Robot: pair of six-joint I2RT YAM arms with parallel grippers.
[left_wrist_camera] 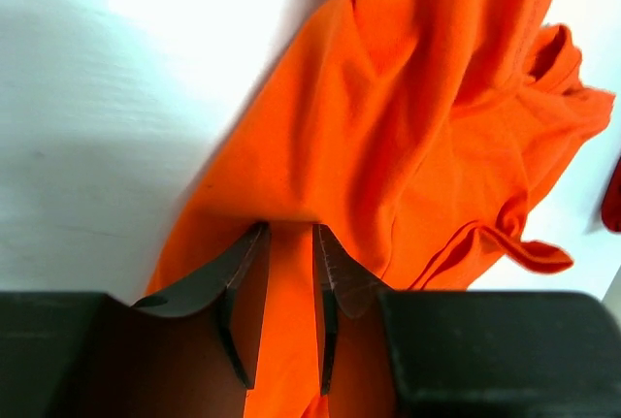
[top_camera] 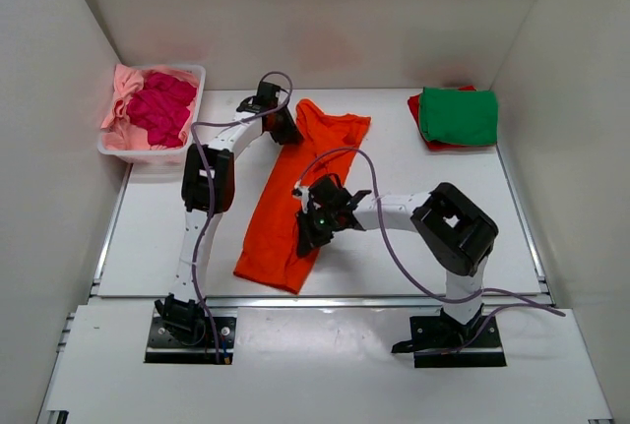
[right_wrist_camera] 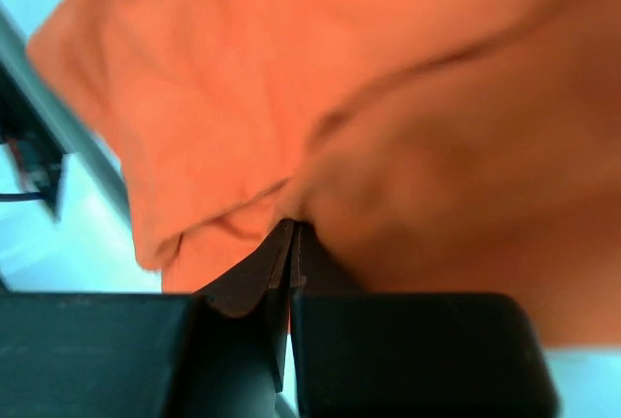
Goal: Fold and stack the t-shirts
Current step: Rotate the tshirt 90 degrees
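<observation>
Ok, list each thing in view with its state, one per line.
orange t-shirt: laid out long on the table, rumpled
green t-shirt: folded, stacked on the red one
red t-shirt: under the green, mostly hidden
magenta t-shirt: crumpled in basket
light pink t-shirt: crumpled in basket
basket: holds shirts
left gripper: part open over orange t-shirt
right gripper: shut on orange t-shirt

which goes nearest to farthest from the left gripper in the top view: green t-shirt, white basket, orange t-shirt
1. orange t-shirt: mid-table, its far end under the left gripper.
2. white basket: far-left corner, to the gripper's left.
3. green t-shirt: far-right corner, across the table.
</observation>
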